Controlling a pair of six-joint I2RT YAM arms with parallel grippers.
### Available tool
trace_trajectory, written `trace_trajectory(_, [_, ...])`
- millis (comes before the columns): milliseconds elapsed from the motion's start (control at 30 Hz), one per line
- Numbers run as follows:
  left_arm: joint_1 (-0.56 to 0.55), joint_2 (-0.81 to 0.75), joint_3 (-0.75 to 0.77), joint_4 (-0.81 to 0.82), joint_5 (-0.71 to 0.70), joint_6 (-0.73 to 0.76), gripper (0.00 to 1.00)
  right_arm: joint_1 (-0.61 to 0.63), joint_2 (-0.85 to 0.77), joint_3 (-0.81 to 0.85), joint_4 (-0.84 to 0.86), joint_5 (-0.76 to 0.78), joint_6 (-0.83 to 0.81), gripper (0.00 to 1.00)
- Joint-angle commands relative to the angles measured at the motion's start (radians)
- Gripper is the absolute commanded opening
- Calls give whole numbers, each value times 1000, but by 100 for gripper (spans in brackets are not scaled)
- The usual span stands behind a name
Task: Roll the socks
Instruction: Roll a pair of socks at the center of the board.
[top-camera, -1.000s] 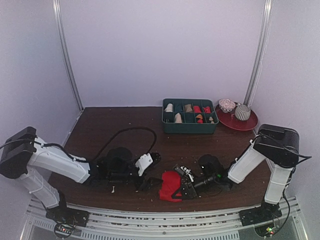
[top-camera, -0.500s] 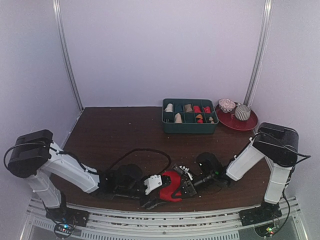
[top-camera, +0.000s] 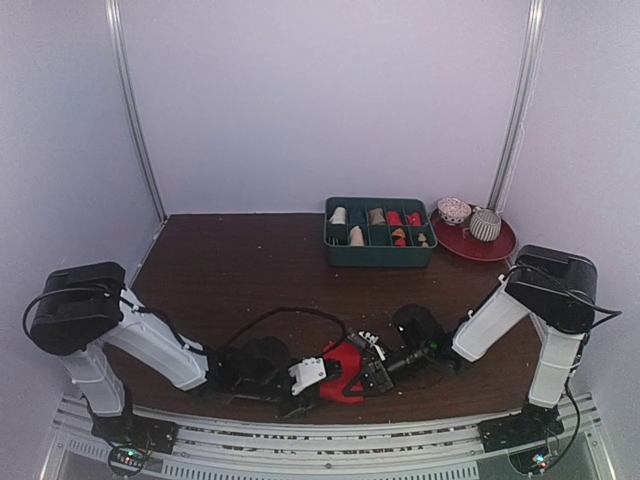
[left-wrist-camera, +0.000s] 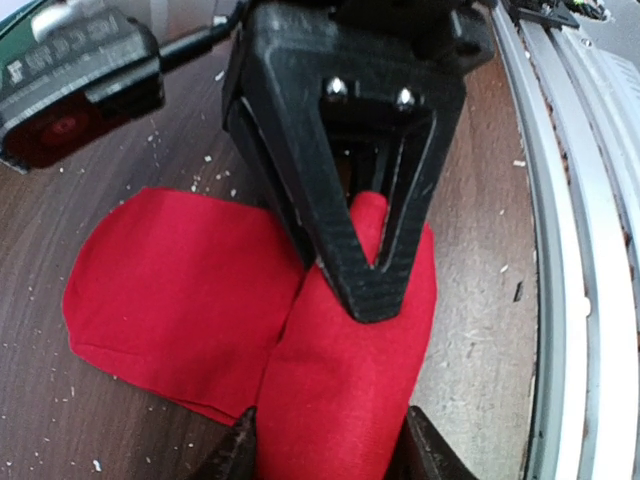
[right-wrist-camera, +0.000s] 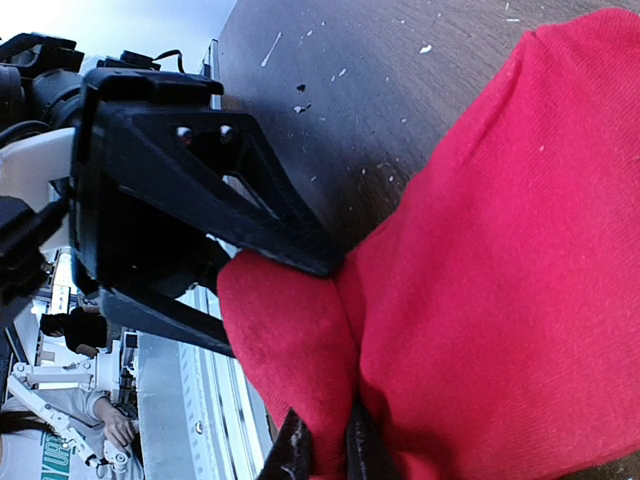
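Note:
A bright red sock (top-camera: 345, 362) lies bunched on the brown table near the front edge, between both arms. In the left wrist view its folded strip (left-wrist-camera: 340, 390) fills the gap of my left gripper (left-wrist-camera: 335, 448), with a finger pressing on each side. My right gripper (left-wrist-camera: 365, 295) comes in from the opposite side and pinches the same fold at its far end. In the right wrist view, my right gripper (right-wrist-camera: 330, 452) is shut on a narrow ridge of the red sock (right-wrist-camera: 500, 250), with the left gripper's black fingers (right-wrist-camera: 250, 200) just beyond it. No other sock shows.
A green divided tray (top-camera: 380, 262) holding several small rolled bundles sits at the back right. Beside it is a red plate (top-camera: 497, 247) with two patterned cups. A black cable (top-camera: 290, 315) loops over the left arm. The metal rail (left-wrist-camera: 560, 300) runs close alongside the sock.
My left arm swung right along the front edge to the red sock, and its jaws narrowed around the fold. The right gripper kept its pinch and barely moved.

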Motion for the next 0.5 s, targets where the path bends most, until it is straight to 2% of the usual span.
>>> trace_trajectory(0, [-8, 28, 20, 36, 2, -11, 49, -6, 98, -63, -278, 139, -9, 8])
trace_trajectory(67, [-7, 7, 6, 55, 4, -17, 61, -5, 97, -64, -278, 139, -9, 7])
trace_trajectory(100, [-7, -4, -1, 63, 1, -17, 64, -5, 97, -65, -278, 140, -10, 7])
trace_trajectory(233, [-8, -26, 2, 63, -4, -12, 65, -7, 98, -72, -269, 142, -5, 7])
trace_trajectory(367, [-8, -13, 29, 59, 32, -6, 56, -6, 97, -82, -248, 144, 7, 7])
trace_trajectory(467, [-8, 16, 46, 50, 56, -4, 43, -6, 94, -87, -242, 147, 10, 7])
